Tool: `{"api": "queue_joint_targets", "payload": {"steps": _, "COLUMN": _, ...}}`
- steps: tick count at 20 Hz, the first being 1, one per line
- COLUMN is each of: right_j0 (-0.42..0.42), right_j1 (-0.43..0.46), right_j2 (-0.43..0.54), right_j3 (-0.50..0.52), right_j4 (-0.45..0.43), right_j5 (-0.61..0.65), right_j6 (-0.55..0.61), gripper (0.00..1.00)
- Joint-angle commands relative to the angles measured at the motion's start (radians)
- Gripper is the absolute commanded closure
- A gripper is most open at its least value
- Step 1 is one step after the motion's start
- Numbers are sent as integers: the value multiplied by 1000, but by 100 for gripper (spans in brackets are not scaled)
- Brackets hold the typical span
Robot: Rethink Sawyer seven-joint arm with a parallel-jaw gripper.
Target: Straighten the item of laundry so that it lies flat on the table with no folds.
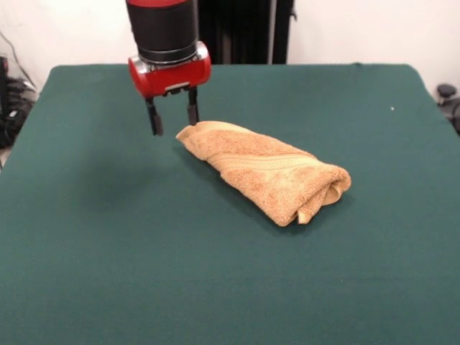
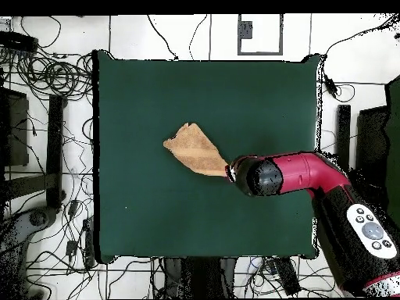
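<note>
The golden-tan towel (image 1: 269, 172) lies bunched and rolled into a long bundle on the green table (image 1: 108, 251), with a paler woven band along its top. Its right end is folded over itself. In the overhead view the towel (image 2: 192, 149) lies near the table's middle (image 2: 156, 219). My gripper (image 1: 173, 116) hangs just above the table at the towel's far left tip, open and empty, its two black fingers (image 1: 154, 119) apart. From above the gripper (image 2: 231, 170) is mostly hidden under the red wrist at the towel's right corner.
The red and black arm (image 2: 344, 203) reaches in from the lower right in the overhead view. Cables and stands (image 2: 47, 78) lie on the floor round the table. A dark stand (image 1: 244, 29) rises behind the table's far edge.
</note>
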Motion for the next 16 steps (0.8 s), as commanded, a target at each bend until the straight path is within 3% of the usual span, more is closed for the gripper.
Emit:
{"api": "queue_joint_targets", "payload": {"steps": 1, "right_j0": 36, "right_j1": 39, "right_j2": 58, "right_j3": -48, "right_j4": -62, "right_j5": 120, "right_j6": -319, "gripper": 0}}
{"api": "queue_joint_targets", "payload": {"steps": 16, "right_j0": 76, "right_j1": 78, "right_j2": 5, "right_j3": -103, "right_j4": -87, "right_j5": 241, "right_j6": -309, "gripper": 0}}
